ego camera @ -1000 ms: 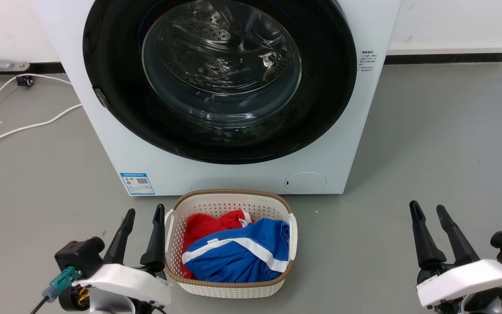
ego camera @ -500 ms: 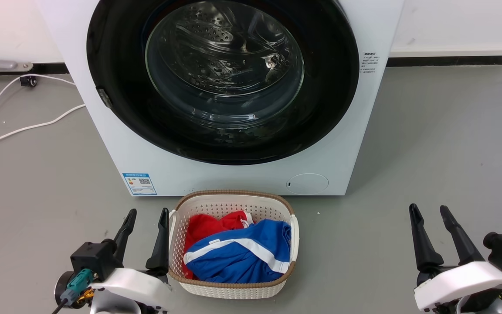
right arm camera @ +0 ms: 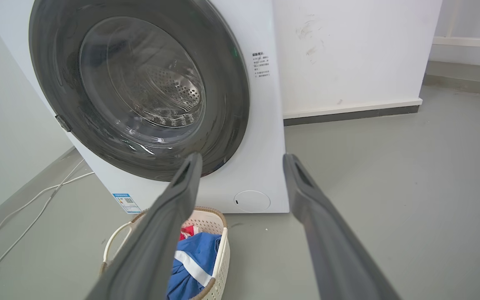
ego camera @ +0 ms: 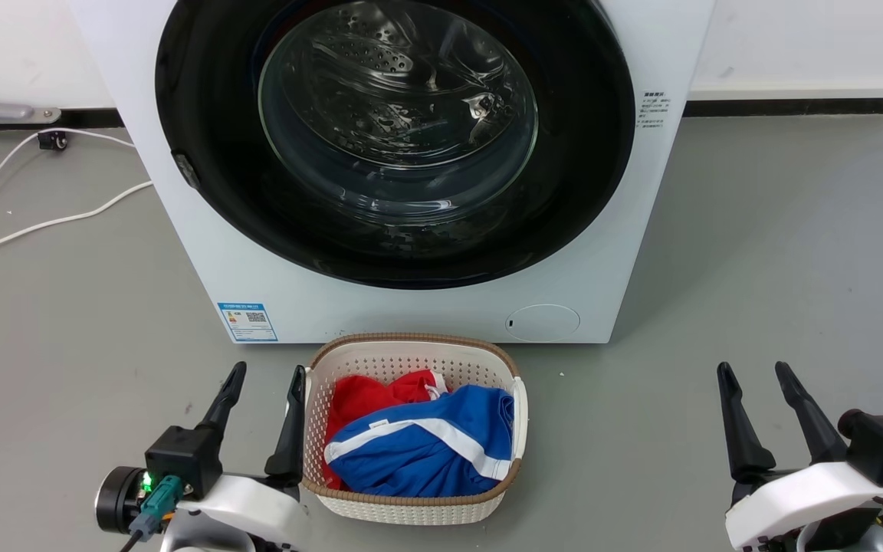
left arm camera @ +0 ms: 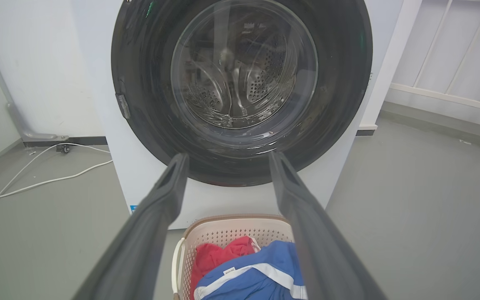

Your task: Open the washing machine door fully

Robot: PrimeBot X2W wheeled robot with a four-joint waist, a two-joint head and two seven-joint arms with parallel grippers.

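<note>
The washing machine door is shut flat against the machine's front, so I'd say the job hasn't started. Both claws are held level well above the floor, well short of it. The left claw is spread wide and empty, just beside the laundry basket. The right claw is gaping too, nothing in it, out over bare grey floor. There's a small grey catch on the door's left edge, so my guess is that's the pull spot and it swings right, where there's loads of room. The basket's parked right under the door though, and a white cable trails off left, so the reach probably has to go up over the rim.
</note>
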